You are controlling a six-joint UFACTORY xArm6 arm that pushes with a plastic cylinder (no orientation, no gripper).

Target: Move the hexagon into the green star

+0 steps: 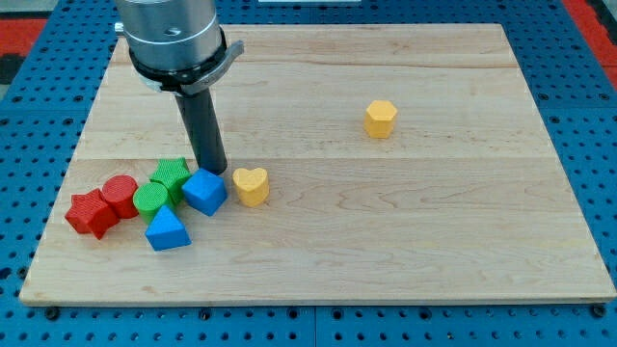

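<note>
here, my tip (214, 171) touching blue block (204, 191), yellow hexagon (381, 119) (well apart), green star (172, 175)

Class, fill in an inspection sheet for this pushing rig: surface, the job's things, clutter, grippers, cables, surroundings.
Surface: wooden board, flat, pale.
Job's things: yellow hexagon alone toward the view's upper right; green star in the cluster at the view's left, far from it.
Clutter: blue cube, yellow heart, green cylinder, blue triangle, red cylinder, red star, all close together.
Grippers: none; my tip sits just behind the blue cube, right of the green star.
Cables: nothing seen.
Surroundings: blue perforated base around the board.
</note>
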